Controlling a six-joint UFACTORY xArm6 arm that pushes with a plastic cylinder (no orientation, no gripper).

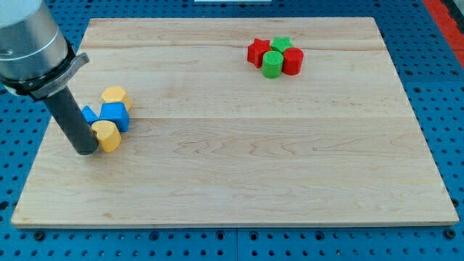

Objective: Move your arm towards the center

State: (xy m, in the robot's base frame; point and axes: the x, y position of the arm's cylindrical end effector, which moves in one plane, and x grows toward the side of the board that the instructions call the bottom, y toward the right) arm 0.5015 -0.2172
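The wooden board (239, 167) fills most of what I can see, sitting on a blue pegboard surface (446, 87), and the arm comes in from the view's top left as a grey cylinder narrowing to the dark rod. There is no pincer on this arm to be open or closed, only the rod, and my tip (85, 151) rests on the board near its left edge. Just to the tip's right, touching or nearly so, lies a yellow block (107, 135); above that sits a blue cube (115, 115), another blue block (89, 114) peeks out partly behind the rod, and a second yellow block (114, 96) tops the cluster. Well away, up and to the tip's right, a tighter group gathers: a red star-like block (257, 52), a green block (281, 44), a red cylinder (293, 61) and a green cylinder (272, 64). The centre of the board, where the tip is wanted, lies to its right and slightly up, bare of blocks. To do this cleanly, I would judge the tip should first ease downward, clear of the near yellow block, then sweep right, or it will shove that cluster along with it.
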